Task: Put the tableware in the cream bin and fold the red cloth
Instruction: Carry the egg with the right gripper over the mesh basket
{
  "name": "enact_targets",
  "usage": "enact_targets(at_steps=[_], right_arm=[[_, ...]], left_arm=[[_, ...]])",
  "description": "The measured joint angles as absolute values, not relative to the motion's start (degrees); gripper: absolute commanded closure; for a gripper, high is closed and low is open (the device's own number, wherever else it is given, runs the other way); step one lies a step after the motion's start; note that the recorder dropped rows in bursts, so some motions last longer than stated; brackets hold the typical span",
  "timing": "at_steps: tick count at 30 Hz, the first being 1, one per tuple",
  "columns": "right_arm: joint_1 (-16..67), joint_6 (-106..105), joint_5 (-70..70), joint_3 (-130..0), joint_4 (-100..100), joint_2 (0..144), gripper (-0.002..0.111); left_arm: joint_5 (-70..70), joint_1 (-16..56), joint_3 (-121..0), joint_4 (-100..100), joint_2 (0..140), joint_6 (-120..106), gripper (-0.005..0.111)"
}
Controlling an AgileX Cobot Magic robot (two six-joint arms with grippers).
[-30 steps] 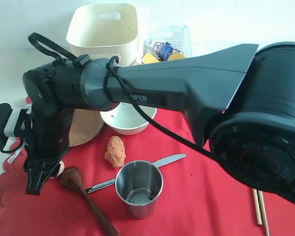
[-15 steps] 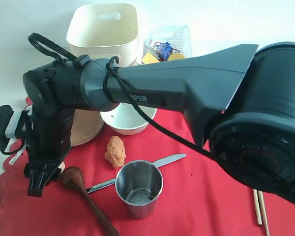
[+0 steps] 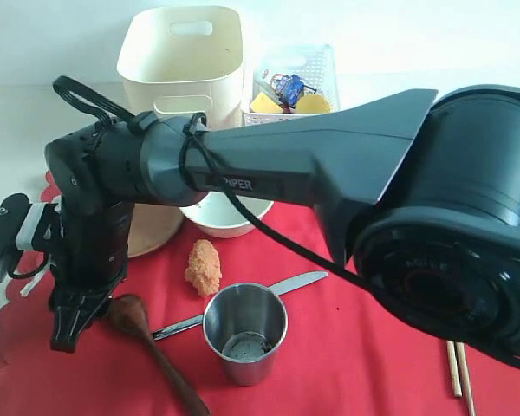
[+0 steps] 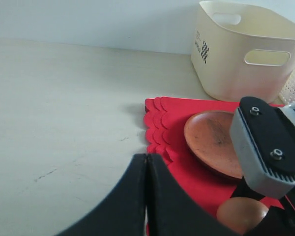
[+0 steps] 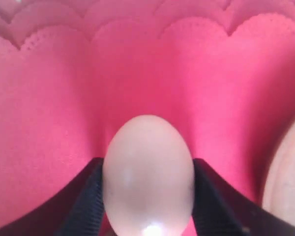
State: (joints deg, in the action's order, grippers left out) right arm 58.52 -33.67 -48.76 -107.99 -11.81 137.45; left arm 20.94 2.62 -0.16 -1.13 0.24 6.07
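Observation:
My right gripper (image 5: 148, 189) reaches across to the left side of the red cloth (image 3: 364, 347), and its jaws press both sides of a pale egg (image 5: 148, 172) lying near the scalloped edge. In the exterior view that gripper (image 3: 69, 322) points down beside the dark wooden spoon (image 3: 147, 334). My left gripper (image 4: 146, 161) is shut and empty over the bare table, next to the brown plate (image 4: 211, 142). The steel cup (image 3: 245, 332), knife (image 3: 286, 284), white bowl (image 3: 230, 221) and chopsticks (image 3: 458, 373) lie on the cloth. The cream bin (image 3: 182, 61) stands behind.
An orange fried food piece (image 3: 204, 266) lies between the bowl and the cup. A white lattice basket (image 3: 299, 74) with food stands right of the cream bin. The right arm's bulk covers much of the exterior view.
The right gripper has sunk slightly lower over the egg and the arm has shifted a little. The tableware has not moved.

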Motion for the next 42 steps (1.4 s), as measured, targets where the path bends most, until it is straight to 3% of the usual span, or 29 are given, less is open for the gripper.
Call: enact_targets(at_steps=[5,23,42], right_arm=[[58.5,-33.2,-48.3,-108.0,-11.6,136.7,0.108],[57.9,-21.9,-48.6,-108.0,1.7,119.0,0.108],[41.0,-13.5,-55.1,-108.0,3.6,109.2,0.108]], left_arm=[[20.9,2.6,-0.2,-1.1,0.2,6.1,0.107],[20.9,2.6,-0.2,-1.1,0.2,6.1,0.107],[20.9,2.6,-0.2,-1.1,0.2,6.1,0.107]])
